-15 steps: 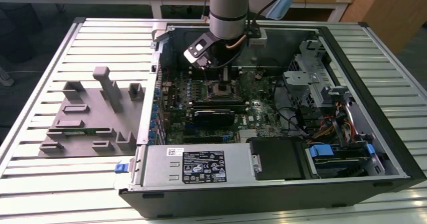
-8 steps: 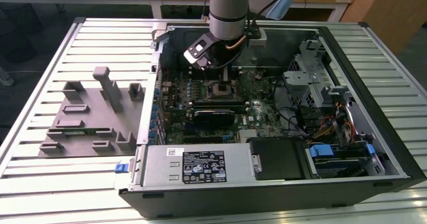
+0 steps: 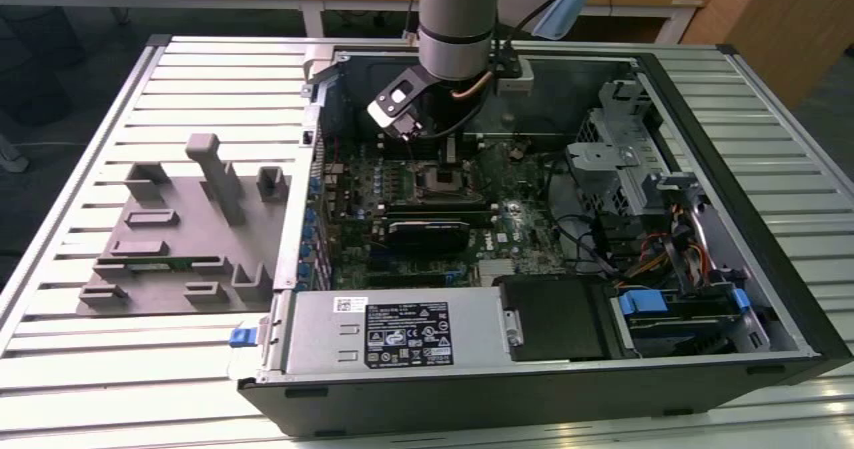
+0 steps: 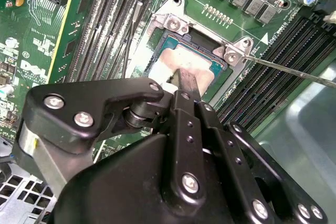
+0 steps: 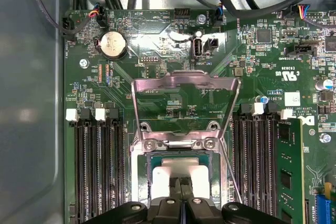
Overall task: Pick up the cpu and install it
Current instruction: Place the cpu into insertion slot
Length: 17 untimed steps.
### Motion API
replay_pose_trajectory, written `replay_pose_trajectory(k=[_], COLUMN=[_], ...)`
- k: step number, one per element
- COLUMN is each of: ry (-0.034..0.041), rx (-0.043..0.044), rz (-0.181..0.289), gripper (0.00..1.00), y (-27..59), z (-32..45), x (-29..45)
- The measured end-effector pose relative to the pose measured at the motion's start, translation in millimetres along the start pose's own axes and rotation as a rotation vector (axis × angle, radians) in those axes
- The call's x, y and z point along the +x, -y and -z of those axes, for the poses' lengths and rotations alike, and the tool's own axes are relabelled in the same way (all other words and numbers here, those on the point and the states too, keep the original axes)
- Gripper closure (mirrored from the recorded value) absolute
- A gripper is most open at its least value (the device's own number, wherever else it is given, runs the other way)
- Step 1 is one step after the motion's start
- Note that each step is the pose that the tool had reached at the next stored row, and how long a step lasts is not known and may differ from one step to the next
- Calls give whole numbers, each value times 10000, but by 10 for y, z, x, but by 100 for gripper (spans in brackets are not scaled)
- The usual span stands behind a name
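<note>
The slatted metal counter (image 3: 80, 369) carries an open computer case (image 3: 787, 299) laid on its side. A grey fixture of upright blocks (image 3: 174, 239) is seen beside the case, on the exterior view's left. The arm (image 3: 461, 19) is reached down into the case over the motherboard (image 5: 173, 19). Memory slots (image 5: 97, 166) are seen on both sides of the socket area.

The load plate (image 5: 184, 85) is swung up and open, hinged at the socket frame (image 4: 176, 23). The thin lever (image 4: 294, 69) is seen released off to one side.

The cpu (image 5: 163, 177) is found inside the socket, lying flat, pale top up, with its rim lined up with the frame as far as can be told. The same pale top (image 4: 181, 59) is seen in the second wrist view, partly covered by the tool.

The tool (image 5: 181, 184) is pressed together with nothing between its fingers. Its tip (image 4: 186, 80) is placed on or just above the middle of the cpu's top. Actual contact cannot be told.

Step judged: seating the chip. Task judged well along; the plate is not yet closed.

To be done well:
- The chip should be kept flat, all four edges square in the frame.
- No sideways push should be given, since the socket contacts are judged fragile.
- Any pressure is best kept light and central.
- The raised plate and the lever should be kept clear of the tool.
</note>
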State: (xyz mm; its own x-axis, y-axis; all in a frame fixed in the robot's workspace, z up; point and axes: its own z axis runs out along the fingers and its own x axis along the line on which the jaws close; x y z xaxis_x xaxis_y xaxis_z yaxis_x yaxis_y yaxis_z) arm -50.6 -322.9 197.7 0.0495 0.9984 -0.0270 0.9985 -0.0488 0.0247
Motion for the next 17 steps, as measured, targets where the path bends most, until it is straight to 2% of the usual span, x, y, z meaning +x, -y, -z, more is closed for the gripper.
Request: replay_pose_trajectory(k=[2,6,17], ry=[-14,1,13], rx=[-9,1,3], rz=[0,0,2], gripper=[89,89,89], y=[-2,-3,-12], z=[22,116,476], x=[2,-3,-13])
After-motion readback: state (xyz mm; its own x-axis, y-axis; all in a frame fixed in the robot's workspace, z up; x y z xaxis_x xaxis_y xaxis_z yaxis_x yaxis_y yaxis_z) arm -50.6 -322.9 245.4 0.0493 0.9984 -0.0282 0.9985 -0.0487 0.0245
